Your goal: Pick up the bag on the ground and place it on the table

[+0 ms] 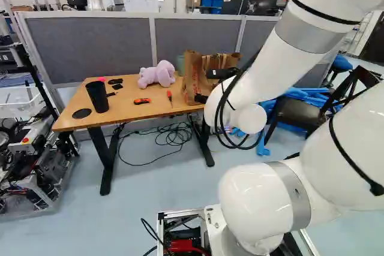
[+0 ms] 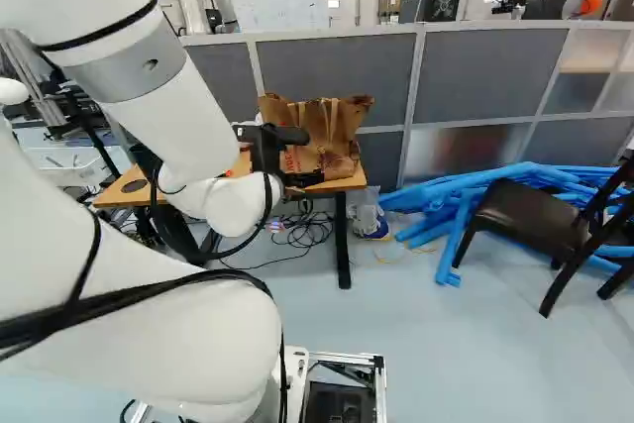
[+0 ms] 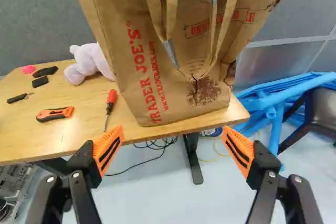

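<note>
Gripper point(image 3: 173, 137), black with orange pads, is wide open and empty; brown paper bag with handles point(image 3: 176, 93) stands upright on the wooden table point(image 3: 58, 135), ahead of fingertips, so backing away seems right.

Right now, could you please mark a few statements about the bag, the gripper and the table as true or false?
1. The brown paper bag stands on the wooden table. True.
2. The black gripper is shut on the bag. False: the gripper is open, with the bag ahead of it.
3. The red screwdriver lies between the bag and the orange utility knife. True.
4. The purple plush toy is on the floor. False: the plush toy is on the table.
</note>
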